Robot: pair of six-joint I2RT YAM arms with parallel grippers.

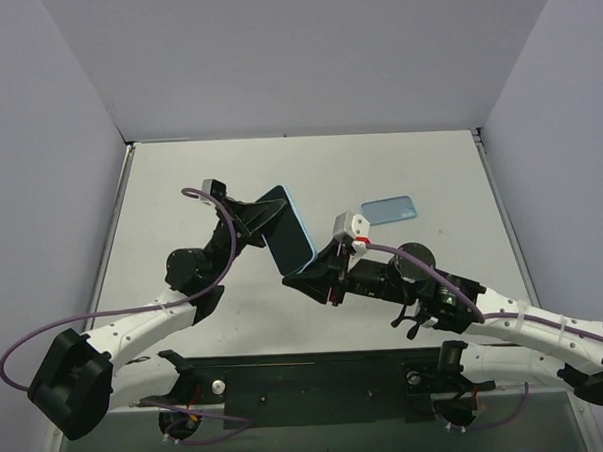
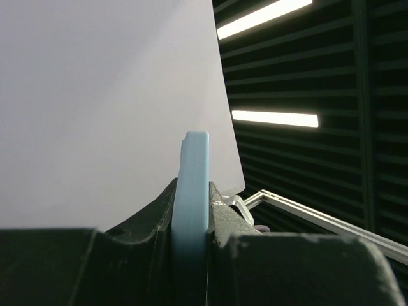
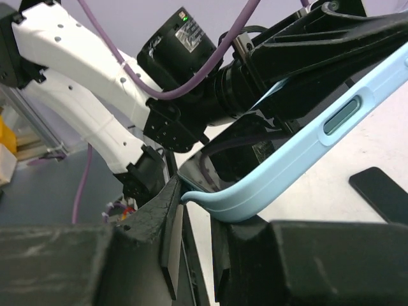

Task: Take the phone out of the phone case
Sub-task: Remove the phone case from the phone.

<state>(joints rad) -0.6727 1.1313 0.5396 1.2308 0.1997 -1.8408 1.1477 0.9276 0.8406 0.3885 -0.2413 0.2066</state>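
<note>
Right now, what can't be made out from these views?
- Left wrist: only the case edge shows, clamped in the left tool; its faces are edge-on.
- Top: case's back hidden, facing away from view.
- Right wrist: case's far end cut off by frame edge; grip unclear.

Phone case (image 3: 280,172) looked like soft, rubbery plastic: pale blue, matt and smooth, with an open slot for the side button. Fingers (image 2: 143,223) of the left gripper (image 2: 192,194) were black plastic, matt and faintly grainy. The right gripper (image 3: 197,229) matched, with pale scuffs along its edges. Arm shells (image 3: 70,57) were white plastic with a mild sheen. Cable (image 3: 99,29) wore a smooth purple sheath. Table (image 1: 180,191) read pale and matt. 1 bare metal rail (image 2: 319,217) showed a silvery, brushed-looking finish.
</note>
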